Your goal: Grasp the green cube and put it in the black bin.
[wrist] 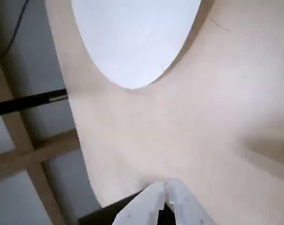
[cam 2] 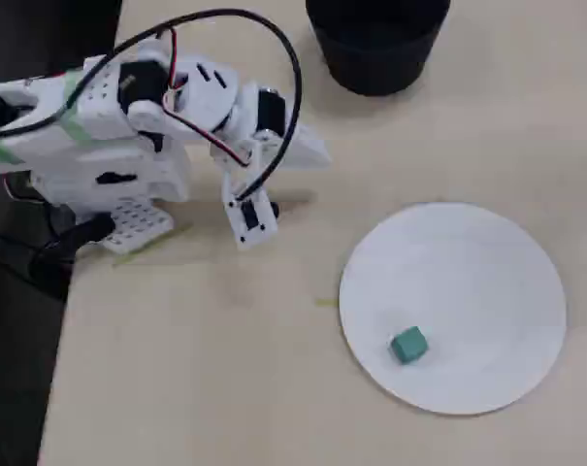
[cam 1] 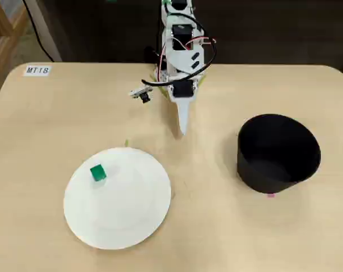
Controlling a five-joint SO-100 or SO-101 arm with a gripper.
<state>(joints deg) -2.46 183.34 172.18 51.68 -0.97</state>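
Observation:
The green cube [cam 1: 97, 173] lies on the left part of a flat white plate [cam 1: 143, 226] in a fixed view; from the other side the cube [cam 2: 408, 345] sits near the plate's [cam 2: 487, 262] front edge. The black bin [cam 1: 279, 153] stands empty at the right, apart from the plate, and is cut off at the top of the other fixed view [cam 2: 375, 39]. My gripper [cam 1: 182, 129] is shut with nothing in it, pointing down over bare table between plate and bin, well away from the cube. In the wrist view the gripper [wrist: 166, 186] shows closed tips, the plate [wrist: 132, 37] ahead, no cube.
The white arm base [cam 2: 89, 136] sits at the table's back edge with loose cables. A small label [cam 1: 37, 70] is stuck at the back left corner. A pink mark [cam 1: 270, 195] shows at the bin's foot. The rounded table edge [wrist: 78, 140] runs close on the wrist view's left.

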